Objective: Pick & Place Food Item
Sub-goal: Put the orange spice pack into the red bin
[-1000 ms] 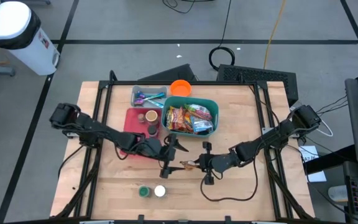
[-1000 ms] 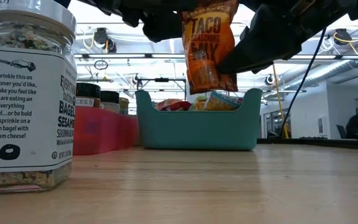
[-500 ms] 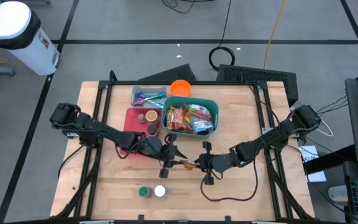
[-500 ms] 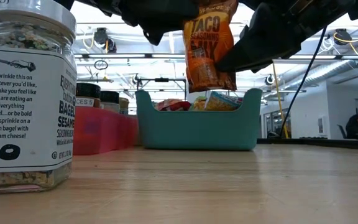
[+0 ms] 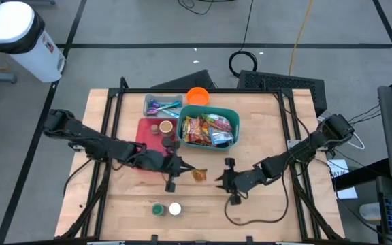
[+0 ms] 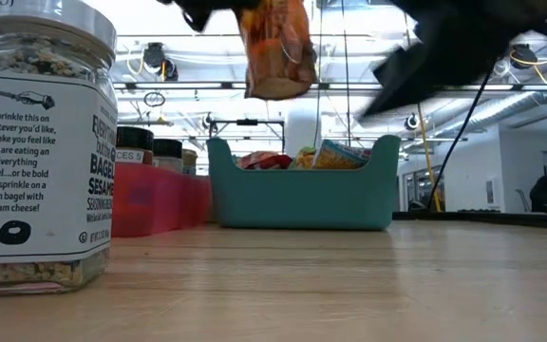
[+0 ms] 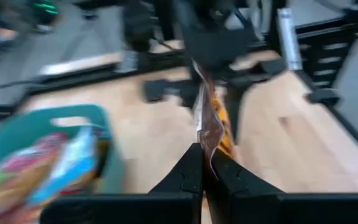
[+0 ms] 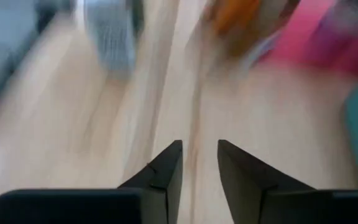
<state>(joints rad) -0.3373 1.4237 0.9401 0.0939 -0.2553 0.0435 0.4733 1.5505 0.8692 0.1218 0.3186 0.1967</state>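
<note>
An orange taco seasoning packet (image 5: pixel 198 175) hangs in the air in front of the teal bin (image 5: pixel 209 129), which holds other food packets. My left gripper (image 5: pixel 185 171) reaches in from the table's left and is shut on the packet (image 6: pixel 275 52). My right gripper (image 5: pixel 221 180) stands just right of the packet, open, with nothing between its fingers (image 8: pixel 166 165). In the low view the packet's top runs out of the picture. My left gripper pinches the packet's near edge (image 7: pixel 207 142) between its two fingers, which show shut on it (image 7: pixel 191 171). The fingers come almost level, slanting slightly down, from the table's left. The packet is lifted clear of the table and hangs upright, seen edge-on past the fingers.
A red tray (image 5: pixel 148 129) with spice jars lies left of the bin. An orange bowl (image 5: pixel 197 96) and a clear box of utensils (image 5: pixel 162 105) stand at the back. Two small jars (image 5: pixel 158 209) (image 5: pixel 175 209) stand near the front edge, one large in the low view (image 6: pixel 36 142).
My left gripper has shut on the packet and carried it up and toward the table's left. My right gripper has opened and let the packet go, staying about where it was. The packet has passed from the right hold to the left one, still hanging clear.
</note>
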